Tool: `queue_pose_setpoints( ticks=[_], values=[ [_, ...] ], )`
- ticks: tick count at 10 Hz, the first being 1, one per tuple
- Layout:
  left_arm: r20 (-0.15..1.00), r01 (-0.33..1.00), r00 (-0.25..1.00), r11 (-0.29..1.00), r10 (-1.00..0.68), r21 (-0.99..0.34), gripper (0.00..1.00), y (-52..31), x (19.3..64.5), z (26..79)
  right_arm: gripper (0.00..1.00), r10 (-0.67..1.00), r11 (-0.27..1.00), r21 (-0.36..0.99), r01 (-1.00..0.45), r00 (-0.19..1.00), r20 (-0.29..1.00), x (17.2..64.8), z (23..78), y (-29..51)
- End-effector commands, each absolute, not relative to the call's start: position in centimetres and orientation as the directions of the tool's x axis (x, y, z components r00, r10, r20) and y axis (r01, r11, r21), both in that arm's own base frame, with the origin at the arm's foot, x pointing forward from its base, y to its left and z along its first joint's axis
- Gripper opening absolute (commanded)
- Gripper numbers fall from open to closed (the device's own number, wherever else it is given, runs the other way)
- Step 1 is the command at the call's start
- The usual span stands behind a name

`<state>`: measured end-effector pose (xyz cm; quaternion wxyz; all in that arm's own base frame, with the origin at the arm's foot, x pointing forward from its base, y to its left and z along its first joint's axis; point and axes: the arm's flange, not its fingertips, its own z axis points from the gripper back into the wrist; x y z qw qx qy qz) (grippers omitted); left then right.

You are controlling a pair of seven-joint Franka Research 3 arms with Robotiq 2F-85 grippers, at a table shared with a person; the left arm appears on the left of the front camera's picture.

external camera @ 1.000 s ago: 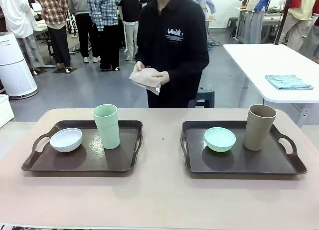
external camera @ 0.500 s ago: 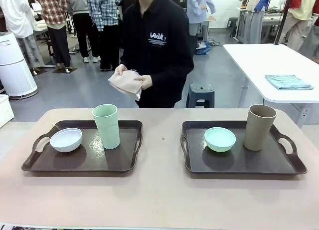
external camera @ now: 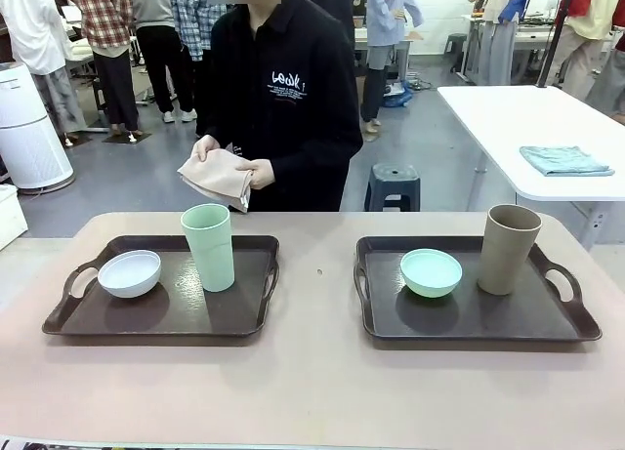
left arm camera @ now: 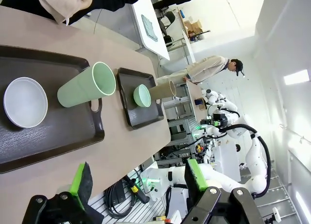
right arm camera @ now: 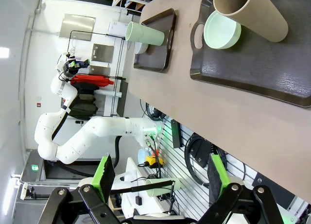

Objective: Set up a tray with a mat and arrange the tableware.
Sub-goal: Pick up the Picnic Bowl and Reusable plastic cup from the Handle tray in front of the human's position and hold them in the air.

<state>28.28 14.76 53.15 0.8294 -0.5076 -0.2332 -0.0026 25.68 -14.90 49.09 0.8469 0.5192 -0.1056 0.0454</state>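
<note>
Evidently the tableware stands paired for two settings: white bowl (external camera: 129, 272) and pale green cup (external camera: 209, 245) on the left tray (external camera: 166, 315), mint green bowl (external camera: 431, 271) and tan-brown cup (external camera: 509, 248) on the right tray (external camera: 469, 320), both trays flat on the tabletop (external camera: 312, 391) with no mat beneath the pieces. The person (external camera: 283, 108) at the far edge holds a folded beige cloth (external camera: 217, 178), likely the mat, while the robot's left hand (left arm camera: 136, 174) and right hand (right arm camera: 160, 169) hang back, spread wide and empty, leaving the trays clear.
</note>
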Motion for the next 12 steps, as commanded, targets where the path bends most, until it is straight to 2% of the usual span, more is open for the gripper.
queue_pose_setpoints(
  ticks=[1,12],
  values=[
    [0.413,0.267,0.881,0.479,0.231,-0.836,1.00,14.77,28.37,52.86,1.00,-0.050,0.440,0.877,-0.192,0.970,0.238,25.67,48.79,-14.51],
    [0.413,0.267,0.881,0.479,0.231,-0.836,1.00,14.77,28.37,52.86,1.00,-0.050,0.440,0.877,-0.192,0.970,0.238,25.67,48.79,-14.51]
  ],
)
